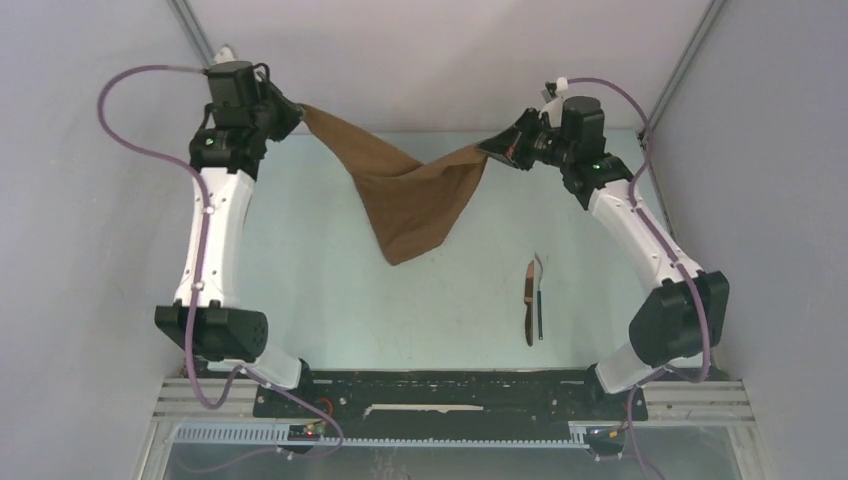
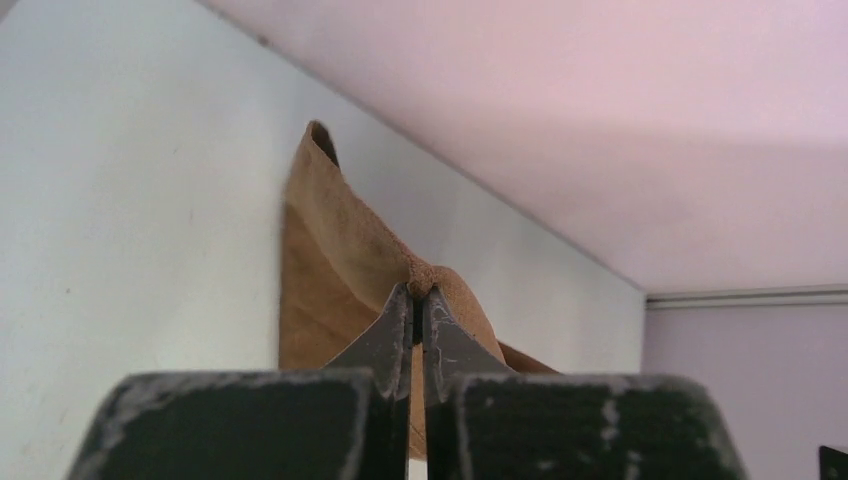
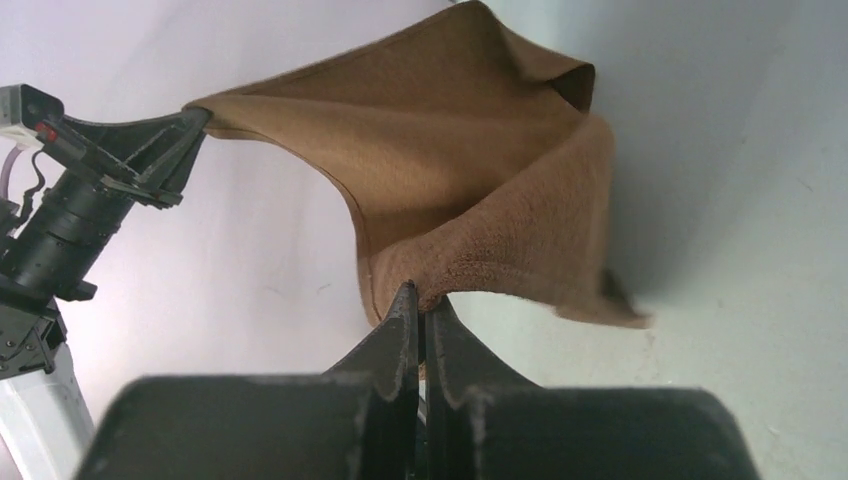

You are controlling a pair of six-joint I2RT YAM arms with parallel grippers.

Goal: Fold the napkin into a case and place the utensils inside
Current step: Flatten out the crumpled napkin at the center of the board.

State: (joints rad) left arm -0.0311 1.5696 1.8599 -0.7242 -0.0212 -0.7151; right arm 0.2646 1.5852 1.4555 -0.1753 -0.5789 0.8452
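Observation:
The brown napkin (image 1: 408, 195) hangs in the air over the far half of the table, stretched between both arms and sagging to a point in the middle. My left gripper (image 1: 298, 112) is shut on its left corner, where the wrist view shows cloth (image 2: 340, 260) pinched at the tips of my left gripper (image 2: 420, 298). My right gripper (image 1: 487, 150) is shut on the right corner, and the napkin (image 3: 470, 170) spreads beyond my right gripper (image 3: 421, 300). The utensils lie side by side at the near right: a wooden-handled knife (image 1: 529, 303) and a thinner dark-handled piece (image 1: 540, 300). No folded case shows.
The pale table (image 1: 330, 290) is boxed in by grey walls at the back and both sides. The arms' black base rail (image 1: 450, 392) runs along the near edge. The left arm's camera and fingers (image 3: 110, 170) show at the left of the right wrist view.

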